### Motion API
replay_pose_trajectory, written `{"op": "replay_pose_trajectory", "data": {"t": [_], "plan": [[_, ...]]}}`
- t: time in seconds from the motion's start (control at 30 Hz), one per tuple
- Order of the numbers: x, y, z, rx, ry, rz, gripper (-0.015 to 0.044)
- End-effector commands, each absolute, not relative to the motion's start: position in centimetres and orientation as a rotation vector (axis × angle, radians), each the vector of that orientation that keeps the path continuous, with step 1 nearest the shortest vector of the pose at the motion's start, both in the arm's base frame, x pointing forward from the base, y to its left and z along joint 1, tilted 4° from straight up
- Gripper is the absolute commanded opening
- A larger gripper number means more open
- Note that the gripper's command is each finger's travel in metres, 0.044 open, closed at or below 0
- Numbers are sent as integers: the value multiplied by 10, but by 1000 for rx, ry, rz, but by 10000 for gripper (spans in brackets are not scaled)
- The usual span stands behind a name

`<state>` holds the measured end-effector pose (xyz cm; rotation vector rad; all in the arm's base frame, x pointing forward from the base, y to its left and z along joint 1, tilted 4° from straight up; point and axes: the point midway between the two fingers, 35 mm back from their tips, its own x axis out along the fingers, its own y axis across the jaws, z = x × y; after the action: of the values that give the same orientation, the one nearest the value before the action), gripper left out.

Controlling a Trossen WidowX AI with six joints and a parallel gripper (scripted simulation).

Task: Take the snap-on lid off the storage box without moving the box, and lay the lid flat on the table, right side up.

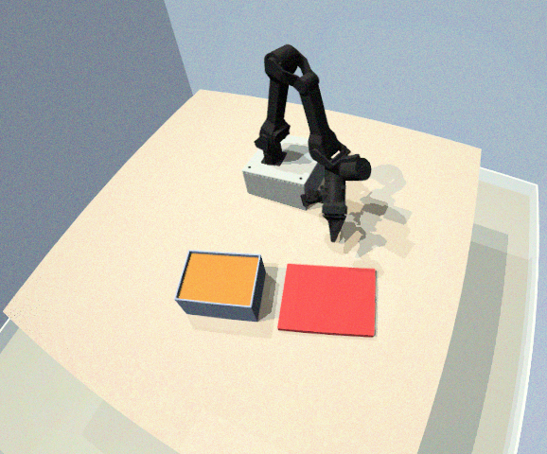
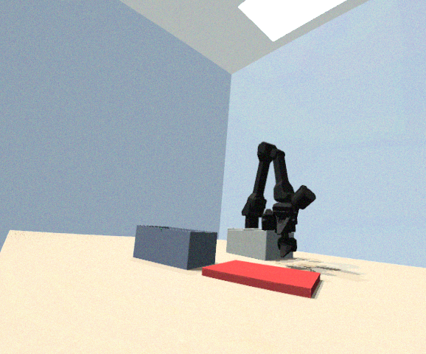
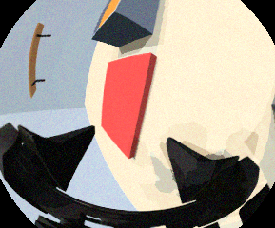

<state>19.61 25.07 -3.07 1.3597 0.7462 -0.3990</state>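
The red lid (image 1: 327, 300) (image 2: 261, 272) (image 3: 125, 100) lies flat on the table beside the storage box, its smooth face up and its rim down. The dark blue storage box (image 1: 220, 310) (image 2: 161, 245) (image 3: 123, 29) stands upright with its top uncovered, and an orange interior (image 1: 220, 278) shows inside it. A narrow gap separates box and lid. My gripper (image 1: 333, 238) (image 2: 286, 254) (image 3: 131, 136) is open and empty, pointing down just beyond the lid's edge on the arm base's side, apart from the lid. The underside of the lid is hidden.
The grey-white arm base block (image 1: 276, 187) (image 2: 245, 242) stands on the table behind the gripper. The table (image 1: 264, 381) (image 2: 129, 312) has its right edge beyond the lid. A brown bar handle (image 3: 33, 59) shows at the left of the wrist view.
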Motion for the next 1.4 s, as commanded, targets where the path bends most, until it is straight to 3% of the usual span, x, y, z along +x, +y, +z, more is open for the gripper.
{"op": "replay_pose_trajectory", "data": {"t": [0.0, 1.37], "plan": [[195, 253, -21, 1374, 742, -395, 440], [175, 247, 34, 1373, 744, -396, 440]]}}
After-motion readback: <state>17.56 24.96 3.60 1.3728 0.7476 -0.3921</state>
